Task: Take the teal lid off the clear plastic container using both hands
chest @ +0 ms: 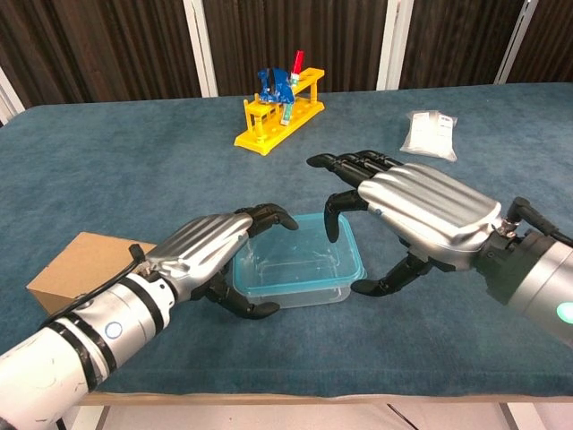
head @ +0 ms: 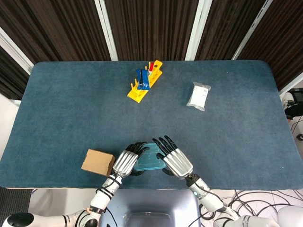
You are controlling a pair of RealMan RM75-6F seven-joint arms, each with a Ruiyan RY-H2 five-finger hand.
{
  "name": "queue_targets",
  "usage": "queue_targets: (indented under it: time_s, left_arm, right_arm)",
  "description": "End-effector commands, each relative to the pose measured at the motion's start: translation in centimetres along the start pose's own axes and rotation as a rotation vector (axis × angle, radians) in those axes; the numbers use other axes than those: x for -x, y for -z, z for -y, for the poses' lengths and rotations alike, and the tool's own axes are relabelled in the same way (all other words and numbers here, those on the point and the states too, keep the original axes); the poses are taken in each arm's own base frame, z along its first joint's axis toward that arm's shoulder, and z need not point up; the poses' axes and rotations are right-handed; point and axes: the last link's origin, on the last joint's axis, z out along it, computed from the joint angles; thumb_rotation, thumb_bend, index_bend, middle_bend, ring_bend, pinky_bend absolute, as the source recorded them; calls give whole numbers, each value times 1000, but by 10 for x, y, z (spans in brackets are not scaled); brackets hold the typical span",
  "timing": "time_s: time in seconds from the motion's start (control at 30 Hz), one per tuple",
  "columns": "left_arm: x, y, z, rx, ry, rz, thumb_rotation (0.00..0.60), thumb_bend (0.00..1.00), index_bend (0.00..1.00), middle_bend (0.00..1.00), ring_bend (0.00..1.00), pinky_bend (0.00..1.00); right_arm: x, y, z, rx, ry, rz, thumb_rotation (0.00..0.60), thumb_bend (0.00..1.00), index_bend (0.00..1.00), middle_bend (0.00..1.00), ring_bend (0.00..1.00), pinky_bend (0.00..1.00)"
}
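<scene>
A shallow clear plastic container (chest: 295, 288) with a thin teal plastic lid (chest: 298, 257) is seen near the front edge of the blue tabletop (chest: 134, 170). Its left end is gripped by the left hand (chest: 210, 255); the right hand (chest: 407, 215) hovers spread over its right end, holding nothing. The lid is judged light, flexible and slippery, best peeled up at its right rim.

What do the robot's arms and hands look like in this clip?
Both hands, left hand and right hand, have ribbed silver metallic backs and black fingers. The left forearm is white with black bands, a thin black cable and a small blue light. The right forearm is silver-grey with a black wrist cable and a green light.
</scene>
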Motion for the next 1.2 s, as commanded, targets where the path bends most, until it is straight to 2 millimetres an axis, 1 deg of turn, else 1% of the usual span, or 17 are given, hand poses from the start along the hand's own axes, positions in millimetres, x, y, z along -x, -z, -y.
queue_targets:
  time_s: [0.03,0.2,0.6,0.97,1.2]
  left_arm:
    - [0,1,0,-1,-2,2,600,276,527,418,257,381]
    - [-1,0,1,-4,-7,-1,600,274,528,419,258,388]
    - [0,0,5,-13,-15,7,600,278,537,437,275,400]
    - [-1,3,8,-10,-27,25,600,280,549,449,283,402]
    - [-2,5,9,-6,-31,29,600,286,557,463,288,405]
  right_arm:
    - [-1,0,-2,9,1,3,600,101,490,0,0,0]
    - [0,-1,-5,22,-6,12,600,101,493,0,0,0]
    - [2,-6,-6,29,-1,16,600,101,500,0,0,0]
    - [-4,-13,-6,49,-3,3,600,101,514,0,0,0]
    - [-7,-18,-3,47,8,-4,600,101,514,0,0,0]
